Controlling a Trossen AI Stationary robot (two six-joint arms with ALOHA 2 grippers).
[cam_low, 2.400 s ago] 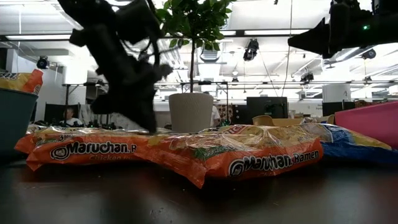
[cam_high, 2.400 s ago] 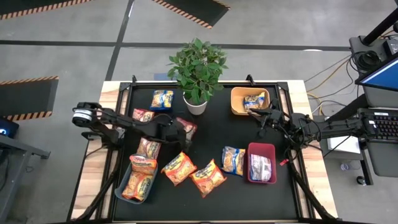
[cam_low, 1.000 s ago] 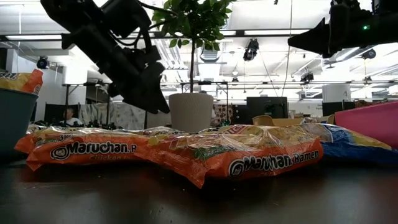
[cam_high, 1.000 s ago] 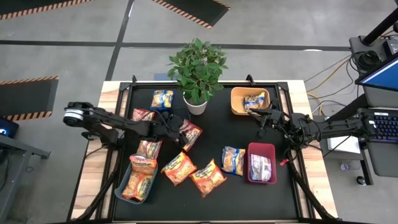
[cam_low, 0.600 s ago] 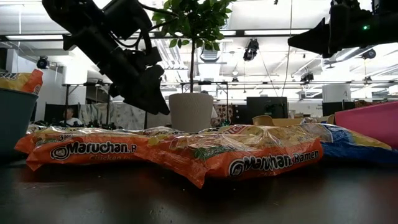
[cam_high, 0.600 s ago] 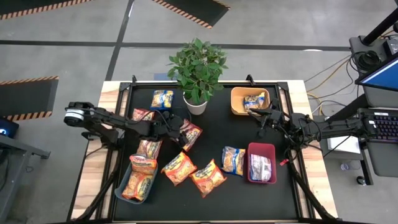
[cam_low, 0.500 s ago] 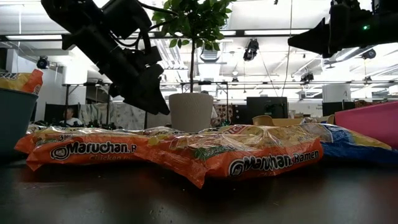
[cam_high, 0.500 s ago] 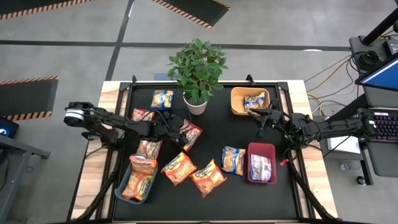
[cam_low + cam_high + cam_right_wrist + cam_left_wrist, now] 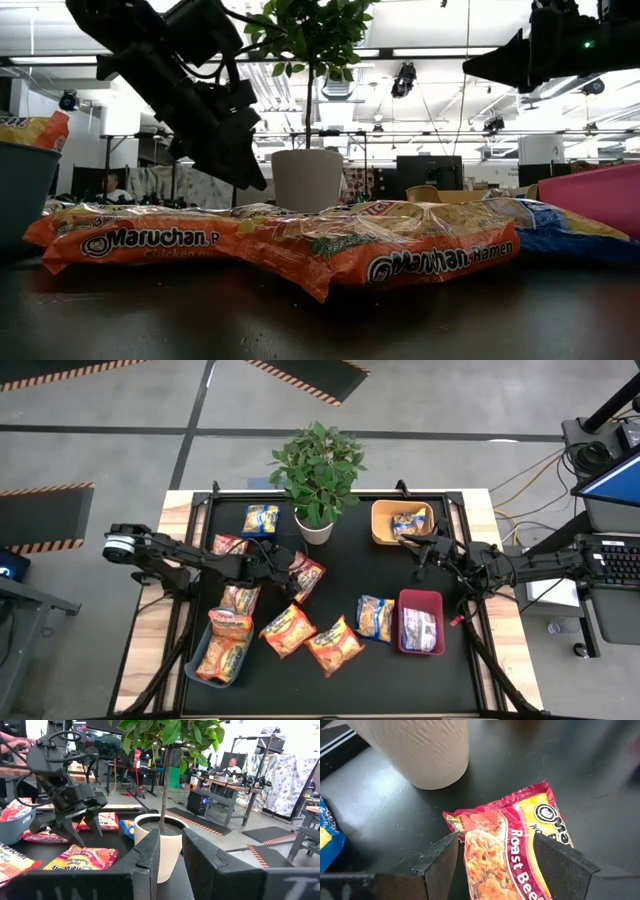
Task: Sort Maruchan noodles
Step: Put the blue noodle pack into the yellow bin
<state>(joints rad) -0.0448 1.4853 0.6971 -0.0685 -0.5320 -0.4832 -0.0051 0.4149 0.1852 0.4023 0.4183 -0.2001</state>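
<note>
Your left gripper (image 9: pixel 492 862), raised since earlier, hovers spread above the red-pink Roast Beef plastic packet (image 9: pixel 517 852); pick pending.

orange packet (image 9: pixel 130 240): "Maruchan" | red-pink packet (image 9: pixel 517 852): "Roast Bee"

The potted plant (image 9: pixel 317 480) stands at 12 o'clock on the table (image 9: pixel 350 565). A bin (image 9: pixel 400 520) with one packet in it sits at 2 o'clock, another bin (image 9: pixel 419 622) at 4 o'clock, a third bin (image 9: pixel 221 650) stacked with packets at 8 o'clock. The left gripper (image 9: pixel 290 577) hangs spread above the roast beef packet (image 9: pixel 517 845), which lies at 6 o'clock of the plant. The right gripper (image 9: pixel 421 550) waits between the two right-hand bins
</note>
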